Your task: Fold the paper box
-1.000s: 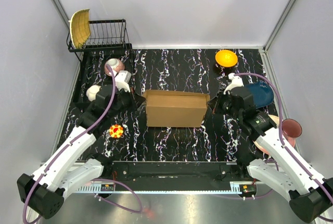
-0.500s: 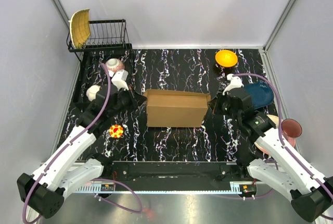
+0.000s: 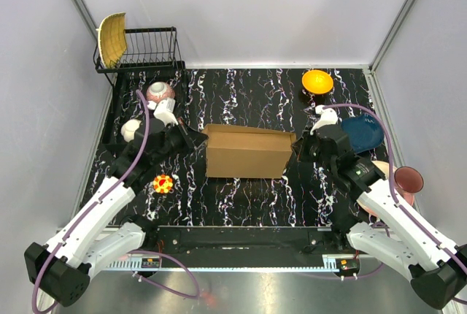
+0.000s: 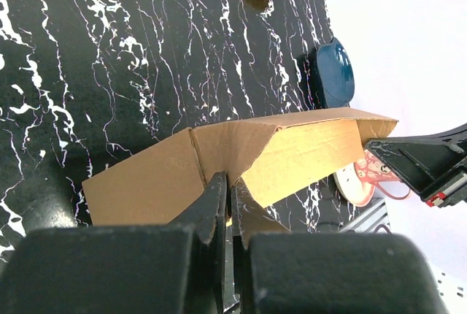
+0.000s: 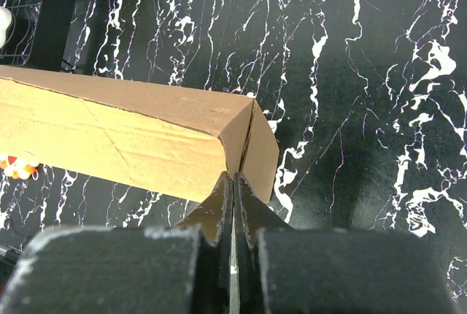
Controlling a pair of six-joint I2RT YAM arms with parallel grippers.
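Left wrist view puts my left pincer (image 4: 225, 182) right under the lens. Its fingers are pressed almost together, with a thin cardboard edge of the paper box (image 4: 292, 150) nipped between the tips. I judge the grip is taken at that end flap so the panel beyond it can be swung about its crease. The long brown wall runs away from me and bows slightly outward.

On the right wrist view, my right pincer (image 5: 233, 180) is likewise closed to a sliver, pinching the narrow flap at the box's opposite end, just where two panels meet at a corner seam. Holding both ends at once looks deliberate to me. With one end anchored the box cannot skate across the bench (image 3: 241, 204) while the other end is worked.

From the overhead view, nearest me is a small red-and-yellow ball (image 3: 163, 183), clear of the left arm. Next comes the box itself, in the middle of the bench between the two pincers, its long side across my view. It looks partly formed, and I'd say the end flaps are not yet tucked.

Beyond the right pincer lies a dark blue dish (image 3: 363, 133), and farther back an orange bowl (image 3: 317, 81). A pink-patterned bowl (image 3: 160, 93) sits behind the left arm. At the far left corner stands a wire rack (image 3: 142, 50). All of it is well apart from the box, so nothing blocks the fold.
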